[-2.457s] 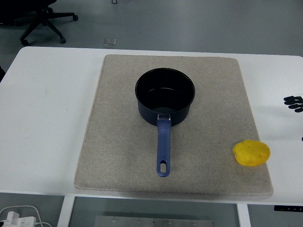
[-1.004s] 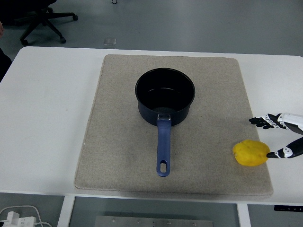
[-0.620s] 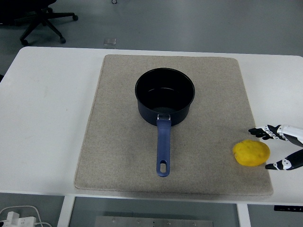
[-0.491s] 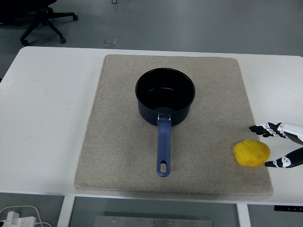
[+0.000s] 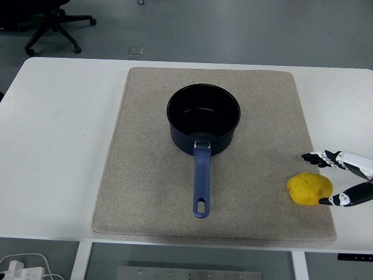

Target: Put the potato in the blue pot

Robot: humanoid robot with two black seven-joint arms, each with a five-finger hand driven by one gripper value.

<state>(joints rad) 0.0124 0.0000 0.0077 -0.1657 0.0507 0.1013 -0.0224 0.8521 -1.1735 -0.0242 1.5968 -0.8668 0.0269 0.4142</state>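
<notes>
Resting right of the blue pot (image 5: 203, 119), the potato (image 5: 309, 188) lay on the mat (image 5: 145, 175). The right hand (image 5: 341, 178) was spread open around it, gripping nothing.

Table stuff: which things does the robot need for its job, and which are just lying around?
Needed for the job:
- round yellow potato at the mat's right edge
- dark blue metal pot with its long blue handle, empty
- right hand, fingers spread around the potato

Just there:
- beige felt mat
- white table
- black office chair on the floor behind
</notes>
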